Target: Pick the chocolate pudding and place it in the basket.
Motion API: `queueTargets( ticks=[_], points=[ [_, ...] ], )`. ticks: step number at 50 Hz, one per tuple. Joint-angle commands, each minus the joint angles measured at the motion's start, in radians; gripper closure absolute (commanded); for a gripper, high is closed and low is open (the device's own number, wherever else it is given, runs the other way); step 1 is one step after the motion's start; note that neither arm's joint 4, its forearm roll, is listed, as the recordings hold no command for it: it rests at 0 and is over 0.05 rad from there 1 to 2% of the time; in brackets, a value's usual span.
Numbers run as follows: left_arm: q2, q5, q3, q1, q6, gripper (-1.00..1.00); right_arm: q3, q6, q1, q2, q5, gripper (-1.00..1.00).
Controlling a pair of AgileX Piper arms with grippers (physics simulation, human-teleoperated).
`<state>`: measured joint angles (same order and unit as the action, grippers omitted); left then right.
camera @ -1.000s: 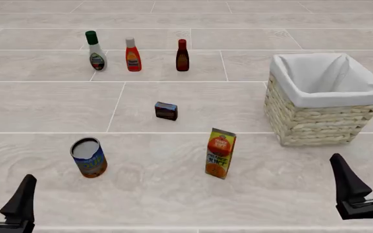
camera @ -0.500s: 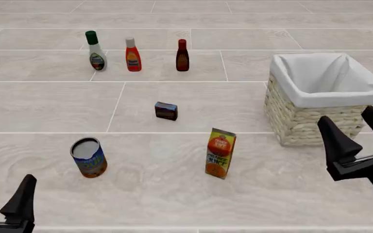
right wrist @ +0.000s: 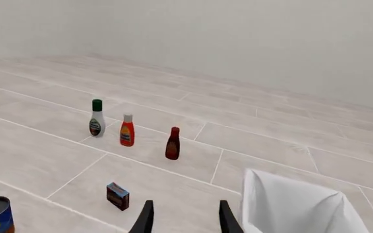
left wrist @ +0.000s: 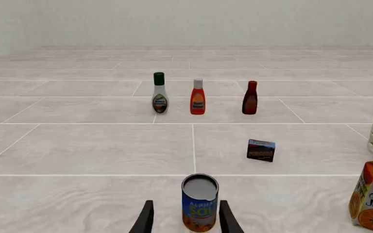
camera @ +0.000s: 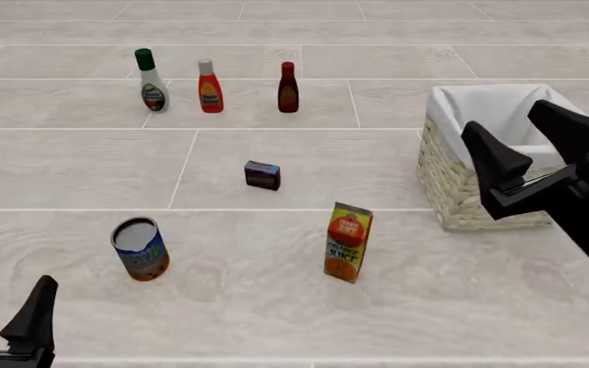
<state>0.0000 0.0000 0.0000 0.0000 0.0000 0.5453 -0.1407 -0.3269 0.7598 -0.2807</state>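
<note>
Even, bright, diffuse light is rendered throughout; only faint soft shadows are cast, and everything is sharply focused.

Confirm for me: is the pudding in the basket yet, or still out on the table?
Still out. The pudding sits on the table, well left of the basket, and neither gripper is holding it.

Dark pudding box (camera: 261, 175) upright, well left of lined wicker basket (camera: 459, 184).
</note>
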Motion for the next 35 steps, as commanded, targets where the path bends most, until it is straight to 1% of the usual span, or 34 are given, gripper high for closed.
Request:
queueTargets(
  ticks=[1,7,8,10,12,17,26,29,31,35],
  points=[
    [0.000,0.000,0.000,0.000,0.000,-1.00,0.094,0.012,-0.021,0.099,0.008,-1.00],
    [0.000,0.000,0.000,0.000,0.000,-1.00,0.147,0.011,-0.032,0.157,0.021,-1.00],
    [0.000,0.000,0.000,0.000,0.000,-1.00,0.157,-0.002,-0.035,0.171,0.019,-1.00],
    [0.000,0.000,0.000,0.000,0.000,-1.00,0.173,-0.005,-0.039,0.189,0.023,-1.00],
    [0.000,0.000,0.000,0.000,0.000,-1.00,0.190,-0.022,-0.043,0.211,0.022,-1.00],
    [0.000,0.000,0.000,0.000,0.000,-1.00,0.244,-0.020,-0.038,0.260,0.032,-1.00],
    [0.000,0.000,0.000,0.000,0.000,-1.00,0.336,-0.035,-0.030,0.352,0.043,-1.00],
    [0.000,0.000,0.000,0.000,0.000,-1.00,0.363,-0.037,-0.025,0.374,0.054,-1.00],
    [0.000,0.000,0.000,0.000,0.000,-1.00,0.405,-0.033,-0.016,0.403,0.073,-1.00],
    [0.000,0.000,0.000,0.000,0.000,-1.00,0.439,-0.036,-0.016,0.426,0.089,-1.00]
  ],
)
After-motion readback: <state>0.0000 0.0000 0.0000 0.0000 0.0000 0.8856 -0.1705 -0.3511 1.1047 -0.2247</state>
